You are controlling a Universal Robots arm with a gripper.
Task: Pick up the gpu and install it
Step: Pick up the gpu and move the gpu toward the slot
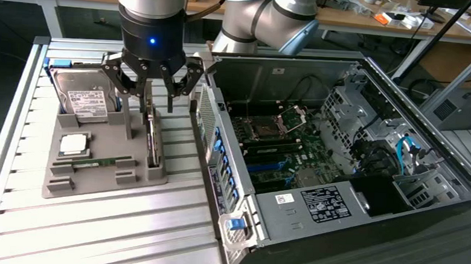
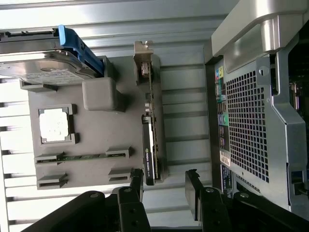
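**Operator:** Where's the card?

**Spotter:** Your gpu [image 1: 153, 141] stands on edge in a slot of the grey holder [image 1: 95, 182], left of centre in the exterior view. It sits between the hard drive [image 1: 86, 100] and the open computer case [image 1: 340, 143], and it hasn't left the holder.

**Operator:** And the tool?

**Spotter:** Your tool [image 1: 157, 99] hangs right over the card with its jaws spread wide, gripping nothing. In the wrist view the fingers [image 2: 136, 183] stand one on each side of the card's line. I can't tell whether either one touches it.

**Operator:** What worries you?

**Spotter:** Centring, mostly. In the wrist view the card [image 2: 149, 145] looks much nearer one finger than the other. I'd judge that finger meets it first and shoves it sideways, so you get a tilted card or a skewed hold. It's also a thin edge to pinch, so a shallow grip could slip. The case wall [image 2: 251, 125] is just beside the holder, which leaves your outer finger little room.
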